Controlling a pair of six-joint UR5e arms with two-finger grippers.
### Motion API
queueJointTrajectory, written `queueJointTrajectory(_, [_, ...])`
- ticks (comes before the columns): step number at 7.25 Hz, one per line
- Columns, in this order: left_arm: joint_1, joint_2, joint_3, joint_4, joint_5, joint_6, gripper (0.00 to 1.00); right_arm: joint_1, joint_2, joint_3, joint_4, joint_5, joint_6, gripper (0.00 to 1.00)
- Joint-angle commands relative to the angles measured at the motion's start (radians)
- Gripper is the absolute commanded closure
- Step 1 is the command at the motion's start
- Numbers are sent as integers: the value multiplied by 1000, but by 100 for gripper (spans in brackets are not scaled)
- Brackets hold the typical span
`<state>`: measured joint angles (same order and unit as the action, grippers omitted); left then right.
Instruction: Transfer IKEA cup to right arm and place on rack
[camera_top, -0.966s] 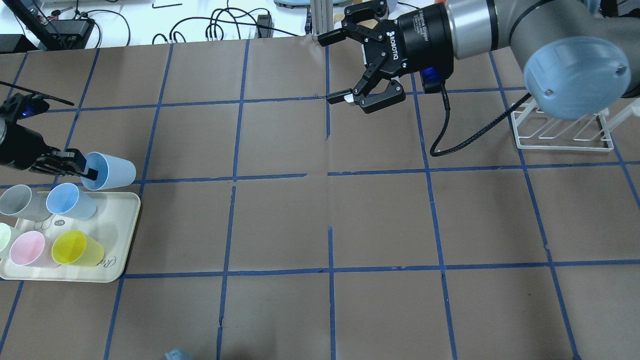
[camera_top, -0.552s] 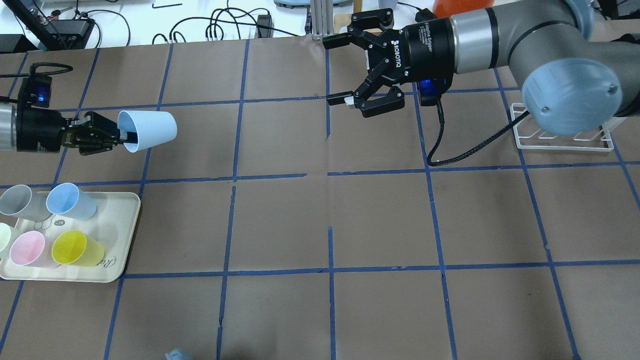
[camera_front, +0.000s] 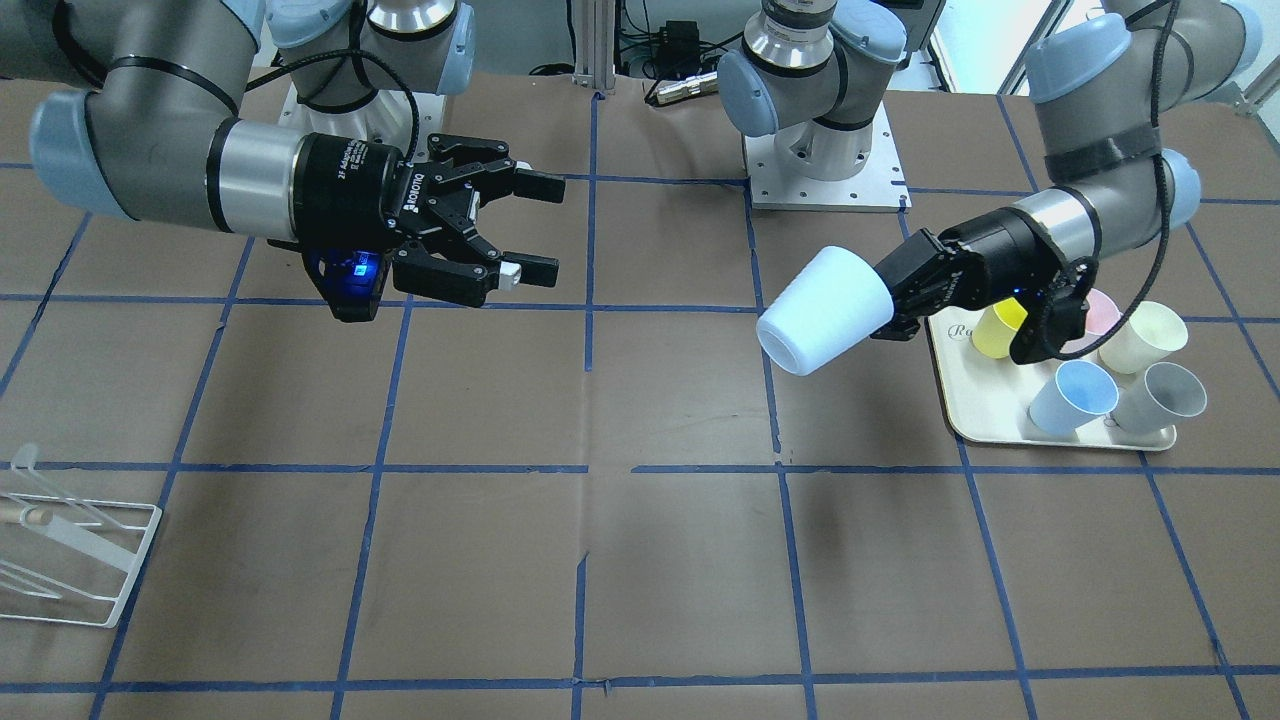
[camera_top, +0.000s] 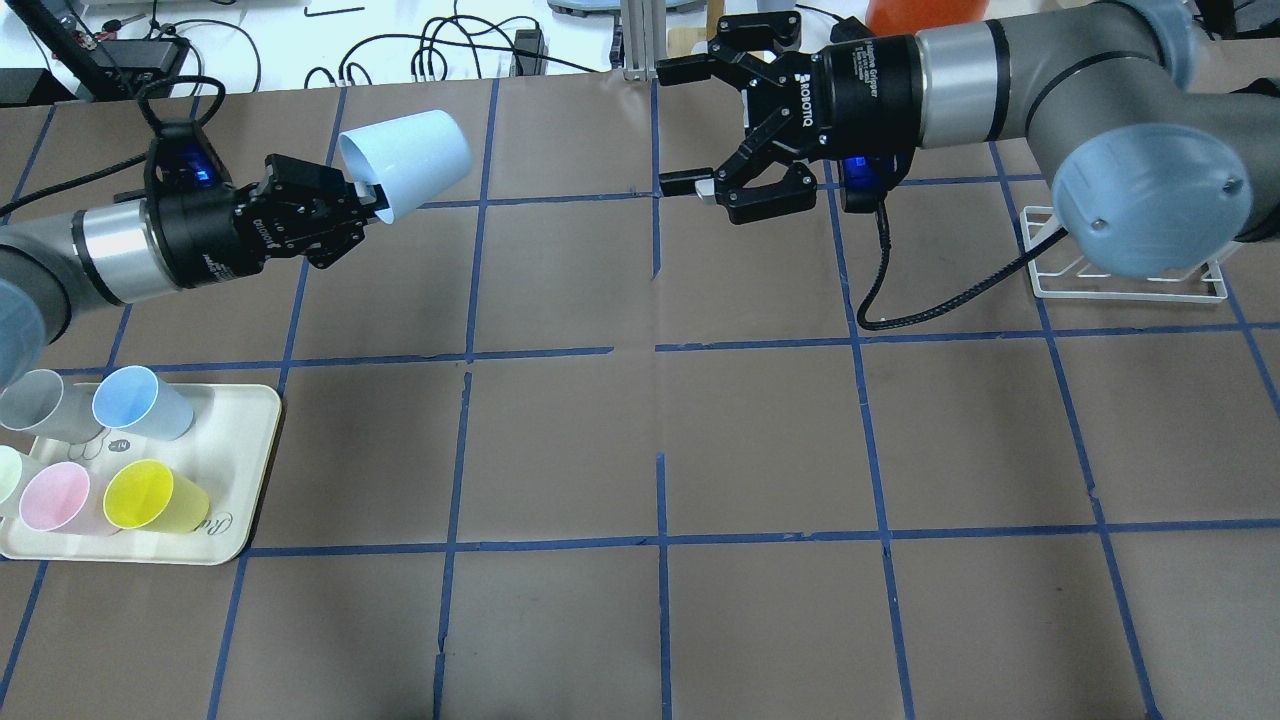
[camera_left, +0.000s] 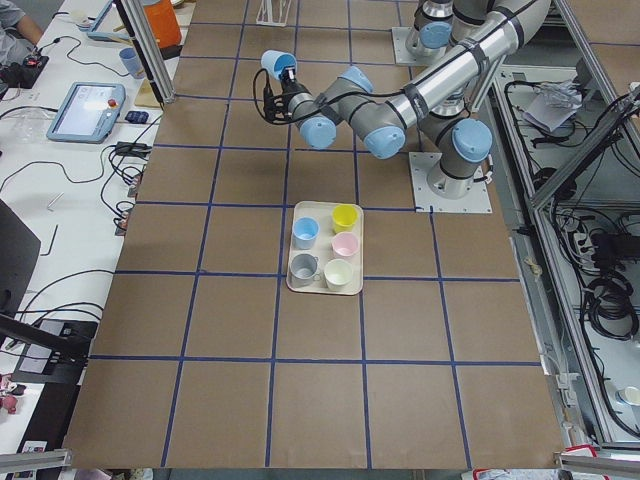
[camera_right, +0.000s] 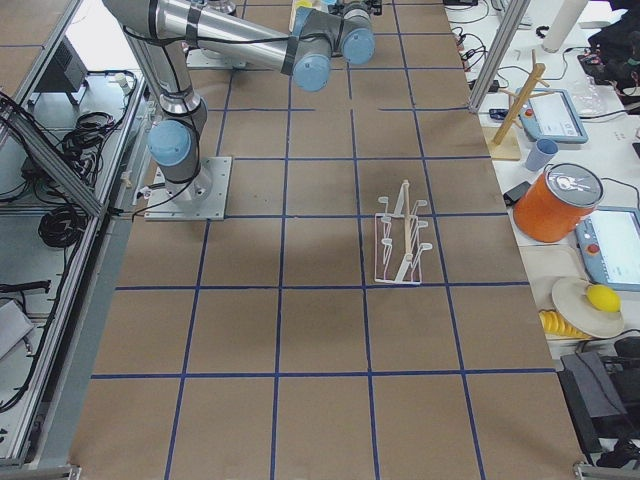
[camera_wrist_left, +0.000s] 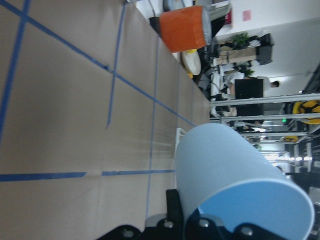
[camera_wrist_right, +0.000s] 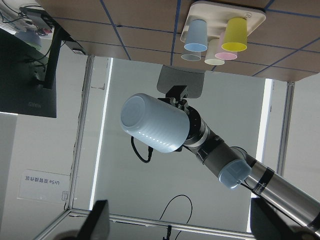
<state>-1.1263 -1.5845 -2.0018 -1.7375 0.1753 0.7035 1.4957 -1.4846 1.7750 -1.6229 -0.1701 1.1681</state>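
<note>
The pale light-blue IKEA cup (camera_top: 405, 160) hangs in the air, lying on its side with its base toward the table's middle. My left gripper (camera_top: 362, 200) is shut on its rim, one finger inside the mouth. The cup also shows in the front view (camera_front: 822, 310), the left wrist view (camera_wrist_left: 235, 180) and the right wrist view (camera_wrist_right: 155, 129). My right gripper (camera_top: 672, 128) is open and empty, its jaws wide and facing the cup across a gap of about one table square. The white wire rack (camera_top: 1130, 285) stands at the far right, partly behind the right arm's elbow.
A cream tray (camera_top: 235, 470) at the near left holds a sky-blue cup (camera_top: 140, 402), a grey cup (camera_top: 40, 405), a yellow cup (camera_top: 155, 497), a pink one and a pale one. A black cable (camera_top: 930, 285) loops down from the right wrist.
My left gripper has carried the cup up from beside the tray, farther away and to the right, toward the right gripper. The right gripper has stayed open, shifting only slightly.
</note>
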Motion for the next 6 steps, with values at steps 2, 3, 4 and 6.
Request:
queueJointTrajectory(2, [-133,44,-81,-8,-66,-13,100,8,-5,1,1,4,5,0])
queueJointTrajectory(3, [-156,46,-87,-22,-65,-24,100,8,1,-14,-5,14,34,0])
queueJointTrajectory(4, [-177,46,-87,-45,-65,-33,100,6,3,-9,-32,49,42,0])
queueJointTrajectory(6, [-185,49,-77,-63,-65,-79,100,8,41,3,-58,28,36,0])
